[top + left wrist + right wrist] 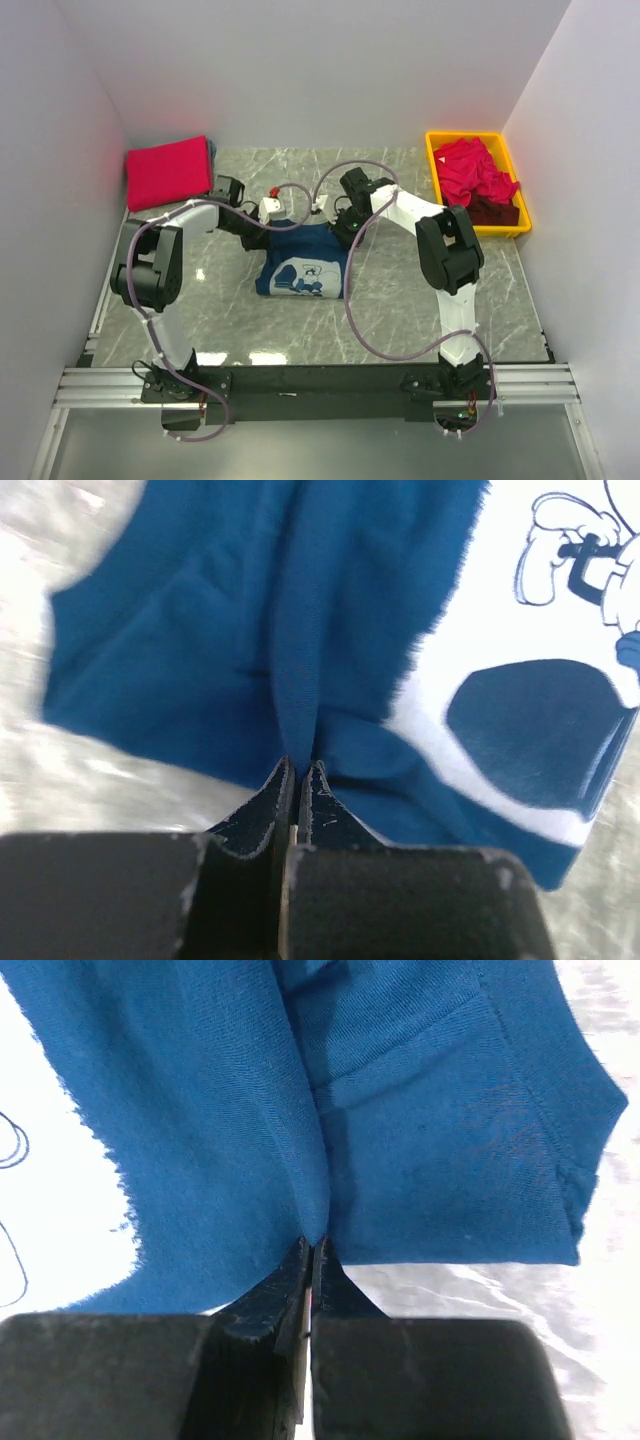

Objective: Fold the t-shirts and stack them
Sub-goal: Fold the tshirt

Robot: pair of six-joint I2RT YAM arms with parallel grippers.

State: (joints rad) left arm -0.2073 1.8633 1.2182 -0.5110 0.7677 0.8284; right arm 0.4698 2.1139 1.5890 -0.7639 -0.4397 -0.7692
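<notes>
When the table [400, 300] is read from above, with 12 o'clock at the far wall, the following are listed from 9 o'clock across to 3 o'clock.

Item 1: folded red-pink t-shirt [168, 170], laid flat at 10 o'clock in the far corner, right beside the left arm.

Item 2: left gripper [300, 770], jaws closed tight on a raised pleat of the navy t-shirt [200, 630], at the left end of its far edge.

Item 3: navy t-shirt, as above, spread at table centre with a white cartoon print turned up toward 6 o'clock. The pinched far edge is run from 9 to 3 o'clock, and the body is laid out toward 6 o'clock from both pincers. Neither arm is judged nearer, as the edge is shared evenly. A drag of the whole shirt toward 6 o'clock is judged the step in hand.

Item 4: right gripper [312, 1245], jaws likewise closed on a pleat of navy cloth, at the right end of the same edge.

Item 5: yellow bin [433, 165], set at 2 o'clock. Loose red-pink t-shirts [475, 170] are heaped inside, with a dark maroon t-shirt [497, 212] at its near end.
</notes>
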